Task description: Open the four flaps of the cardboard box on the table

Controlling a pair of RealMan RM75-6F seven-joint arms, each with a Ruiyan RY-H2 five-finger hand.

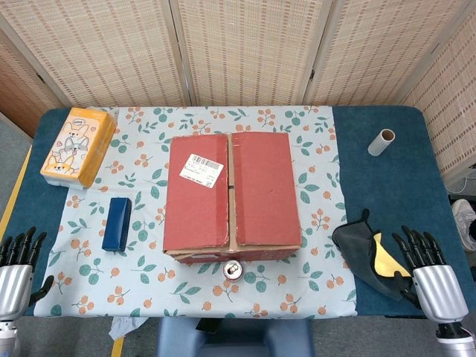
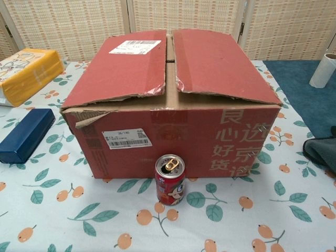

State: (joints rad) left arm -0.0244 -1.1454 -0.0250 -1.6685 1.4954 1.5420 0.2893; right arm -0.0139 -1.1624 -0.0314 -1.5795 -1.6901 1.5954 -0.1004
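Starting step one: box (image 1: 232, 195) flaps lie closed, left hand (image 1: 18, 262) and right hand (image 1: 424, 262) spread empty at table edge; next I reach for a top flap's centre seam.

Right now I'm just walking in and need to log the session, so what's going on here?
Nothing is being handled yet. The red cardboard box sits mid-table with its top flaps closed. The left hand and right hand hover open at the table's near corners, touching nothing. A red soda can stands just in front of the box.
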